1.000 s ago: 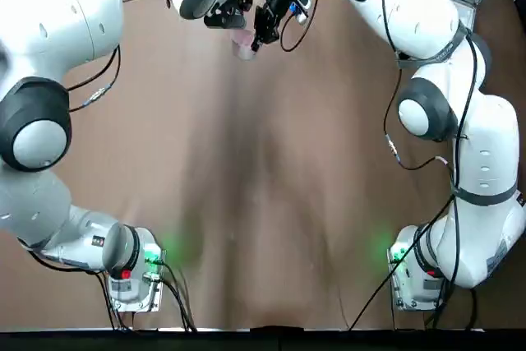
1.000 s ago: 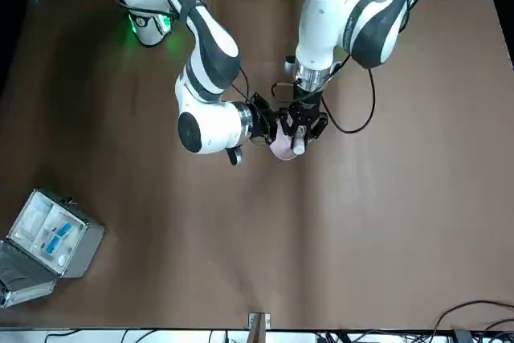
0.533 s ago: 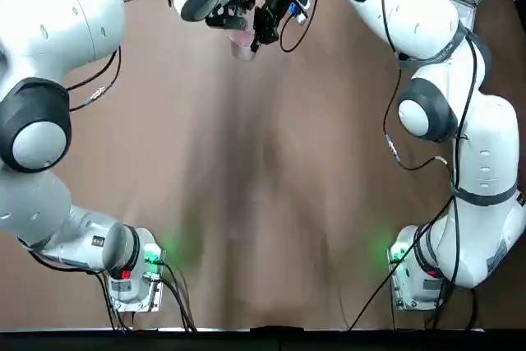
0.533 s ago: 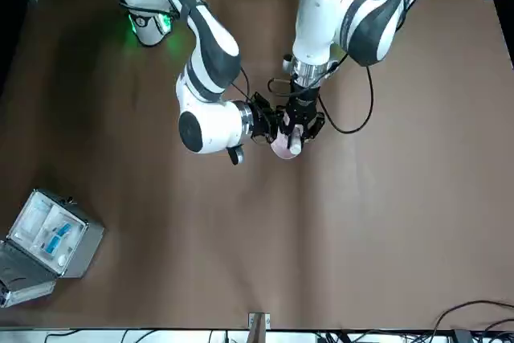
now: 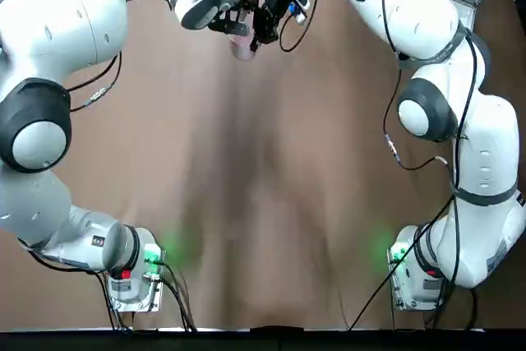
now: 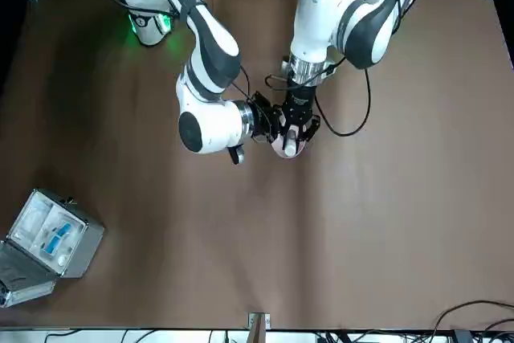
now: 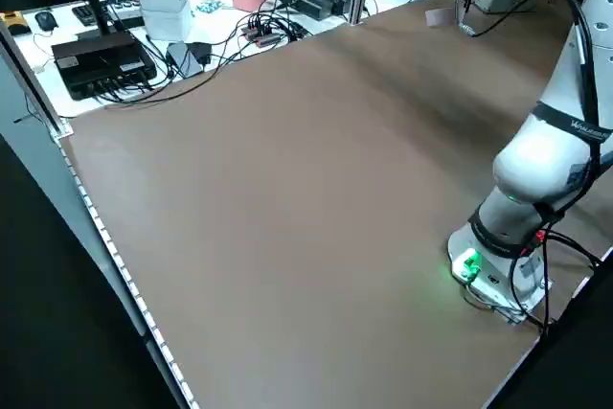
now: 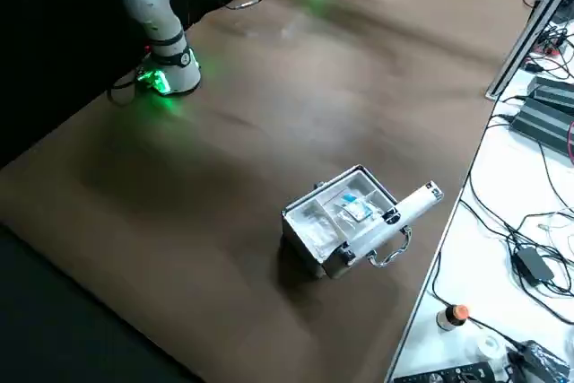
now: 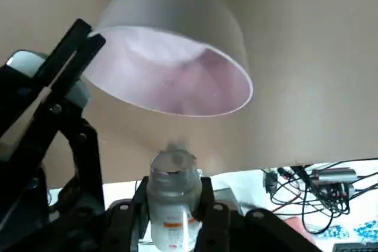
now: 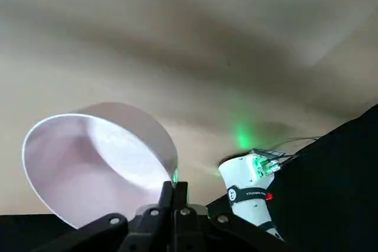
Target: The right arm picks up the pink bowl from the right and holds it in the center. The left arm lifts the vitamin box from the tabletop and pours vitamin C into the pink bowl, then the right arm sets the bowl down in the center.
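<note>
Over the far middle of the tabletop (image 5: 246,203), between the two grippers, we find the pink bowl (image 9: 171,10), its mouth tilted in the left wrist view. The right gripper (image 10: 175,187) is at the bowl's edge, its jaws nearly together and clamped on the thin wall. The left gripper (image 9: 174,196) is beside the bowl, its jaws parted by the width of the vitamin box (image 9: 174,225) and closed on its sides. The container is a small, clear-walled vessel with a printed label; its mouth end points toward the bowl. We cannot tell whether anything has come out of it.

We judge the bowl light and fairly stiff, probably plastic. Its smooth wall may pivot in a one-sided pinch, more so as contents land off-centre. The present hold at the edge is acceptable, as it leaves the opening free. We would keep that pinch firm and the bowl more level.

The container we rate as light, rigid and likely slippery; a grip across the body, below the neck, is correct. We advise moderate pressure and a slow tilt, with the neck over the bowl's inside. Principal risks: the container rolling between the pads, a knock against the rim, or contents missing the bowl.
</note>
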